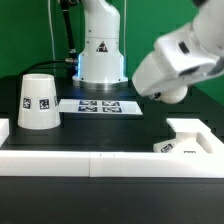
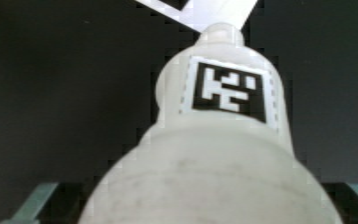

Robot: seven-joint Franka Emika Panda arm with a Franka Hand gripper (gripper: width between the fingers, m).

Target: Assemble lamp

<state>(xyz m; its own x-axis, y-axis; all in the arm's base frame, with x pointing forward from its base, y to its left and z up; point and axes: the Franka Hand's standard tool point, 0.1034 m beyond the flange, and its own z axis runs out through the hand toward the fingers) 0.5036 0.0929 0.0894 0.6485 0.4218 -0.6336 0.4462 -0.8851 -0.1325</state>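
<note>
In the wrist view the white bulb [image 2: 202, 150] fills the picture, a black-and-white tag [image 2: 229, 86] on its narrower end. My gripper [image 2: 197, 208] is shut on its wide part, one finger [image 2: 34, 205] showing at each side. In the exterior view my gripper's hand [image 1: 178, 62] is a blurred white mass at the upper right, well above the table; the bulb shows as a rounded white lump just below it. The tapered shade [image 1: 38, 101] stands mouth down at the exterior view's left. The flat base [image 1: 186, 146], tag facing up, lies low at the right.
The marker board [image 1: 98, 105] lies at the middle of the black table, in front of the arm's pedestal [image 1: 100, 55]. A long white wall [image 1: 90, 162] runs along the front, with raised ends at the left and right. A white shape [image 2: 190, 8] shows beyond the bulb's tip.
</note>
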